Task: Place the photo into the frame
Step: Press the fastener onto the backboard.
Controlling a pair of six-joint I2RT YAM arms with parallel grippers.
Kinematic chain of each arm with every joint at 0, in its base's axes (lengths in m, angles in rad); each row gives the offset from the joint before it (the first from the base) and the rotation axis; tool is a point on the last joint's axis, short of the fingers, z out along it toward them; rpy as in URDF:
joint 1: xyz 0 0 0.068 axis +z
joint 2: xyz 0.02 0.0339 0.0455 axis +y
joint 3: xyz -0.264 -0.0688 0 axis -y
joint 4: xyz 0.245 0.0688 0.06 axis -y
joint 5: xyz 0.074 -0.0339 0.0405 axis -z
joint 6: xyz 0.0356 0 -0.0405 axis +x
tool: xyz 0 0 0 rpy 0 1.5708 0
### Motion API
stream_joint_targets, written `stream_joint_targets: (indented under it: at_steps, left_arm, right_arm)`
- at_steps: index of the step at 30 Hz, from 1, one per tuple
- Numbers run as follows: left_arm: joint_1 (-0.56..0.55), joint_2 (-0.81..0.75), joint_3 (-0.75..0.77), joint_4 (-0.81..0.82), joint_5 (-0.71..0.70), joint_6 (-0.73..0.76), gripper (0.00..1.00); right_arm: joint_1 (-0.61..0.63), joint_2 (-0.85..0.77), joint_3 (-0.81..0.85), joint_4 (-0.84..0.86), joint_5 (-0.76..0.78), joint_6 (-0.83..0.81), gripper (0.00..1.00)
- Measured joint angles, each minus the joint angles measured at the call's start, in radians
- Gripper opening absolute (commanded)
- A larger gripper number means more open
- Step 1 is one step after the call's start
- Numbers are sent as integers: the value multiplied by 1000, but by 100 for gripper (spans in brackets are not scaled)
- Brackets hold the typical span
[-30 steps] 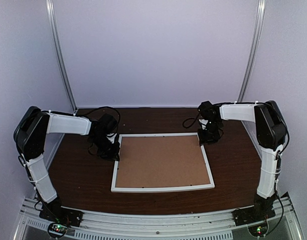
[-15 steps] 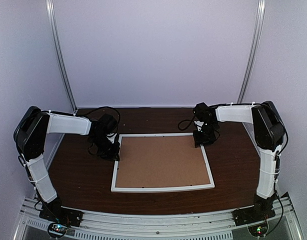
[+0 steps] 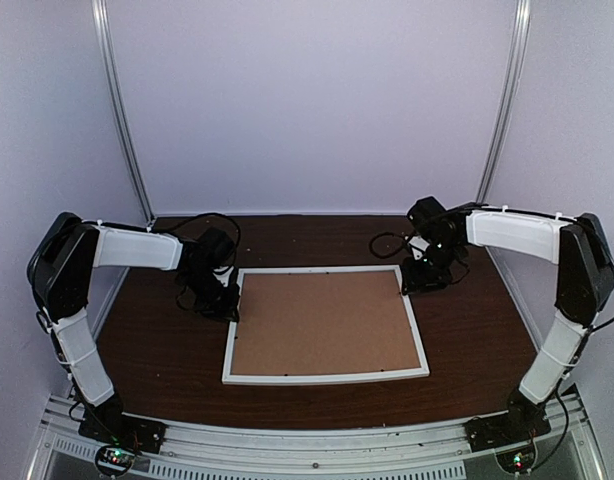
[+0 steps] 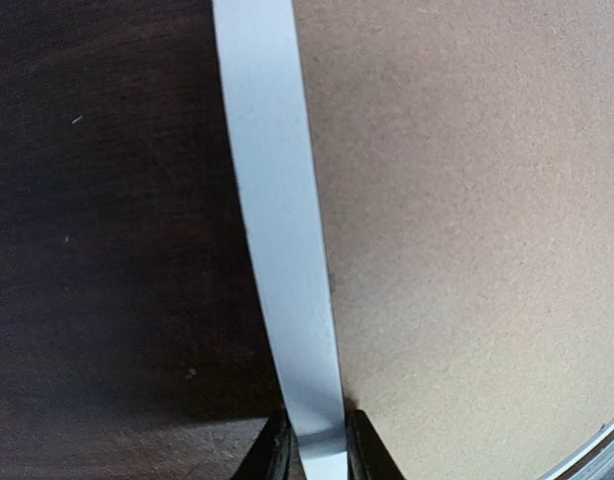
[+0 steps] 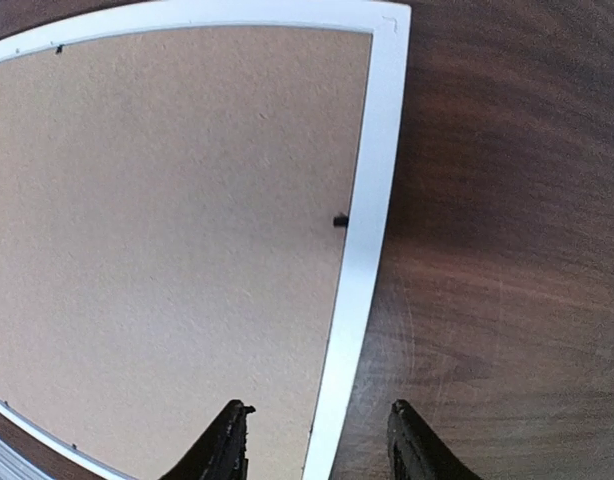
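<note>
frame handling and obstructions at the present position

all the work is carried on the table (image 3: 167,350), which is of dark wood. the frame (image 3: 327,377) is laid flat at the middle of it, between the two arms. it is apparently face down, since its opening is filled by a plain brown backing board (image 3: 322,320). the photo is not seen in any view; whether it lies beneath the board cannot be told.

the frame is judged to be light and stiff along each rail, but liable to rack at the corners if lifted by one side only. its white rails look smooth, so slip is to be expected under a light grip. hold is best taken across the width of a rail, away from the corners. the photo, being paper, is expected to be limp and easily creased.

the left end effector (image 4: 317,445) is closed narrowly on the left rail, one finger on each side. the right end effector (image 5: 322,440) is held open, with the right rail seen between its fingers near the far corner. nothing is gripped by it.

the board is judged to be the main obstruction. a small black tab (image 5: 339,220) projects from the right rail over the board's edge and is likely to retain it.
</note>
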Motion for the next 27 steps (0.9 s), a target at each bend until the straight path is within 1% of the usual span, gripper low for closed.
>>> stream_joint_targets:
  at_steps: [4,11,27]
  left_arm:
    - [0,-1,0,0,-2,0,22]
    - [0,-1,0,0,-6,0,23]
    - [0,-1,0,-1,-8,0,23]
  right_arm:
    - [0,-57,-90,-17,2,0,48]
    - [0,-82,-203,-31,8,4,48]
    - [0,-29,-236,24,8,5,47]
